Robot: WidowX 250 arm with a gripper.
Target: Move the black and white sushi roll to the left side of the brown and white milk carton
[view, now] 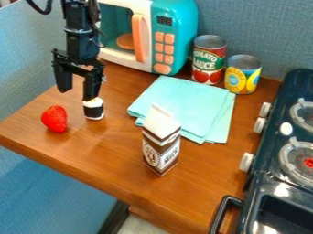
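A black two-finger gripper (77, 95) hangs above the left side of a wooden tabletop (104, 151), its fingers spread well apart and nothing between them. The arm (81, 39) drops nearly upright from the view's top edge, wrist over the work and fingertips aimed down. Just under one fingertip stands a small black-and-white toy piece (94, 109), upright, a dark band round its middle; whether finger and piece touch cannot be told. The piece looks light and fairly firm, probably smooth enough to slip or tip if nudged off-centre, and unlikely to break. Its banded sides seem the best place for a hold, squarely across the middle with a gentle, even squeeze. A red strawberry (54, 119) lies beside it to the view's left, near the tabletop's front edge. Behind stands a teal toy microwave (174, 16), with a red-labelled can (208, 59) and a yellow-labelled can (243, 74) to its right. A folded cloth (183, 103) lies flat, a brown-and-white carton (161, 144) upright at its near edge, and a dark toy stove (260, 192) lines the view's right
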